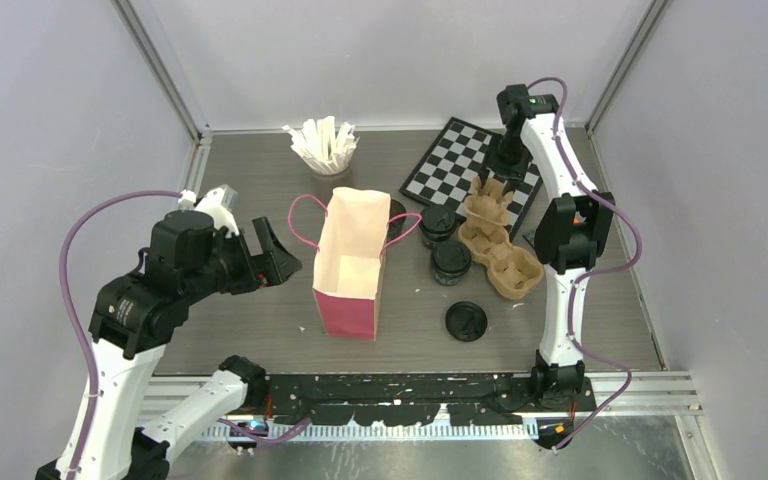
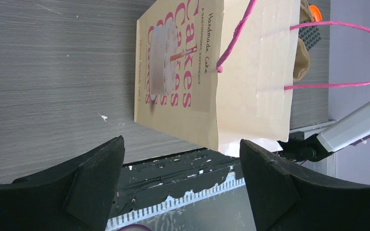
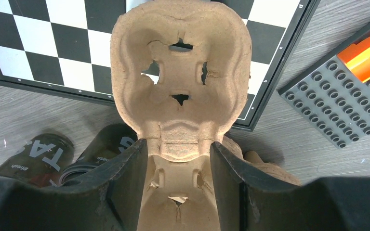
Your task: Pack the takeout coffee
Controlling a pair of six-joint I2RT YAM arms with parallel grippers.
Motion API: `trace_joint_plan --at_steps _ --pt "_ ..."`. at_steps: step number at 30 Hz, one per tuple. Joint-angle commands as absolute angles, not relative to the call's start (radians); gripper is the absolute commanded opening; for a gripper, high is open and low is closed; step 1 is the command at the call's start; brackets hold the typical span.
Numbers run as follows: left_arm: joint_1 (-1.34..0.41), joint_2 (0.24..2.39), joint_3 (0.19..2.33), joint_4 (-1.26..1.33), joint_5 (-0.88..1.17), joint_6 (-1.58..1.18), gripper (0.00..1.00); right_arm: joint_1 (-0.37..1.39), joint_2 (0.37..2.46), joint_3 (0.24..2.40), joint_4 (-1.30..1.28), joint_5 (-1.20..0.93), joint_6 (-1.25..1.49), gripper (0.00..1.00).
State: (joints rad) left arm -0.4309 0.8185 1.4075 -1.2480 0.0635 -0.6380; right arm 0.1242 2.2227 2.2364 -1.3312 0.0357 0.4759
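Our left gripper (image 2: 181,142) hangs wide open beside the bag (image 1: 350,262). Our right gripper's open jaws flank the carrier (image 3: 180,57) at its waist. Two cups (image 1: 451,262) stand between bag and carrier, with a loose lid (image 1: 466,321) nearer us.

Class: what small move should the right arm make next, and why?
Probably close the right gripper firmly on the pulp carrier: its jaws flank the carrier's narrow waist, seemingly touching both sides, so a sure grip should come before any lift.
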Motion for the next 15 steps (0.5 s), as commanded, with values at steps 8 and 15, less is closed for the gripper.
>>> trace_joint_plan --at_steps 8,15 --pt "-0.433 0.824 1.443 -1.243 0.055 -0.618 0.91 0.118 2.207 2.181 -1.308 0.014 0.433 0.57" --pt "-0.433 0.824 1.447 -1.25 0.052 -0.617 0.91 0.117 2.203 2.161 -1.277 -0.042 0.414 0.56"
